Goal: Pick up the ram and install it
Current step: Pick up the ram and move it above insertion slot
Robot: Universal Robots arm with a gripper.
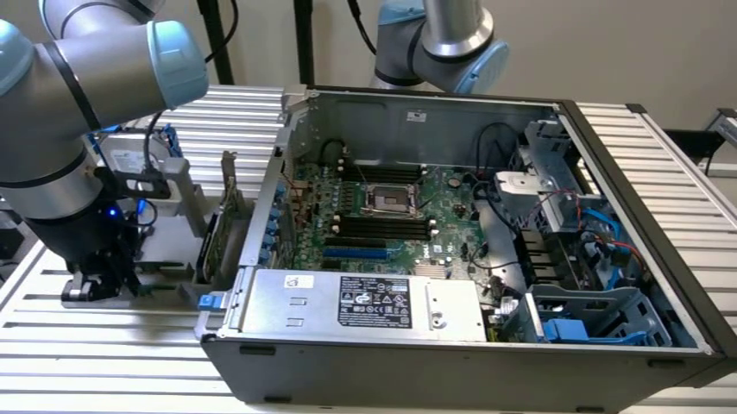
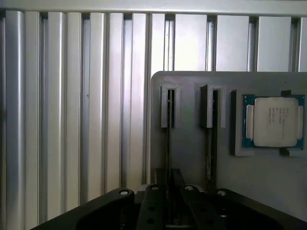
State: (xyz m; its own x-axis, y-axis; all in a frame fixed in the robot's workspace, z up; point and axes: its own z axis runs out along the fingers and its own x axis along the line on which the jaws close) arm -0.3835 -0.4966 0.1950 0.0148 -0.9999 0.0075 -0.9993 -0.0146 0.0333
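While the open computer case takes up most of the slatted table, the arm reaches down beside it on the exterior view's left, over a grey holder. Its pincer hangs low in line with the ram, which stands on edge in a holder slot; it is mostly shut. A second stick stands just beside, then a square processor.

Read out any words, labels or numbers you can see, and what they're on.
Nothing is legible.
Black label on the power supply: print too small to read.
White sticker beside it: too small to read.
Processor chip lid: markings too faint to read.
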